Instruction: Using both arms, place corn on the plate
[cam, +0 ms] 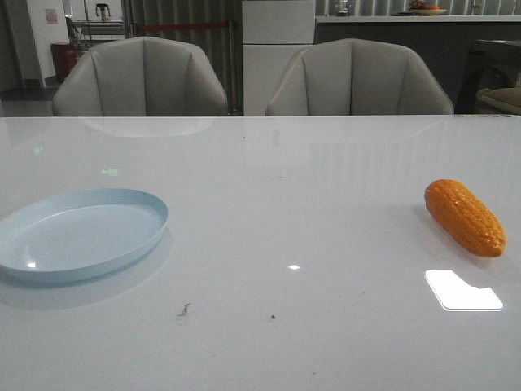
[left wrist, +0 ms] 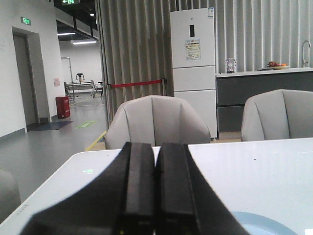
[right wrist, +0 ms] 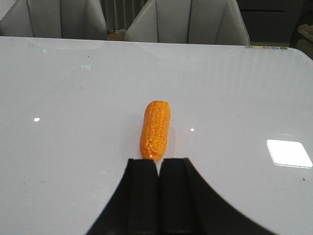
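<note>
Corn (cam: 465, 217) lies well apart from the plate (cam: 122, 244) — both grippers (left wrist: 155, 196) (right wrist: 158, 196) pressed together, empty, nothing picked up yet.

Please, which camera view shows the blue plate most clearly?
The front view: the whole plate lies there on the white table, its rim and bare inside plainly seen. The left wrist view catches only a small blue sliver beside the closed left pincer. The right wrist view does not show it.
</note>
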Tool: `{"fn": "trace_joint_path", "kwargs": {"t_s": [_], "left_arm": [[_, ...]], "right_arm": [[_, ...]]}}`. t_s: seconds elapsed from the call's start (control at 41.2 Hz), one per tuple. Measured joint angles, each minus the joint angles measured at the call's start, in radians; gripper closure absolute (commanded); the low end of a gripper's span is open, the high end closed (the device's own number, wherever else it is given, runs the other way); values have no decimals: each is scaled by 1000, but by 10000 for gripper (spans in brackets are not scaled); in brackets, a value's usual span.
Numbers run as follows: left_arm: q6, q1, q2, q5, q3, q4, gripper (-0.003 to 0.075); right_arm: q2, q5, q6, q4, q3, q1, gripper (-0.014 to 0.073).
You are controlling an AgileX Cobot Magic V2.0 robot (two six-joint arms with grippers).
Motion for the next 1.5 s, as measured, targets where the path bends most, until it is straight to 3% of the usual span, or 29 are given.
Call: {"fn": "trace_joint_path", "kwargs": {"t_s": [1.504], "left_arm": [[0, 0, 0, -38, 0, 0, 632]], "right_arm": [[0, -40, 0, 0, 0, 0, 536]]}}
